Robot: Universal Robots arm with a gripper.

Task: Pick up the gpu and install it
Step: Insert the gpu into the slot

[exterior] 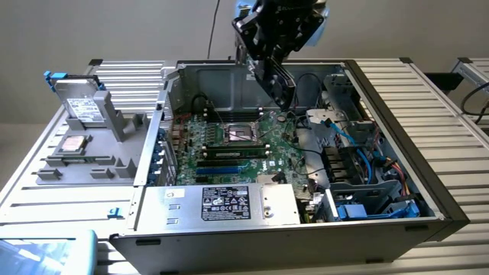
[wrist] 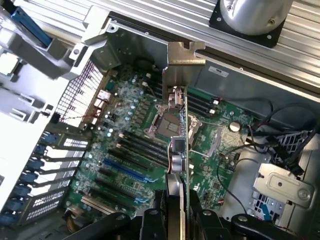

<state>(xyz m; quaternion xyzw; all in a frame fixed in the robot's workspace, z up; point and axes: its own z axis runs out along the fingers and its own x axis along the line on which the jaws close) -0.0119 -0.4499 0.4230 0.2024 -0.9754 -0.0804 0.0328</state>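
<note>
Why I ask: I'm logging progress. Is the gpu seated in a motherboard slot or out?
Out. The gripper holds the gpu edge-on above the motherboard, its lower edge clear of the slots.

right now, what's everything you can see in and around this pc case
table: one, silver, slatted, under everything
computer case: one, dark grey, open, on the table
motherboard: one, green, inside the case
power supply: one, silver, at the case's near edge
cables: several, blue, at the case's exterior-view right
hard drive: one, silver with a white label, upright at the exterior view's left
gpu: one, silver bracket, edge-on above the motherboard
gripper: one, black, shut on the gpu
</note>
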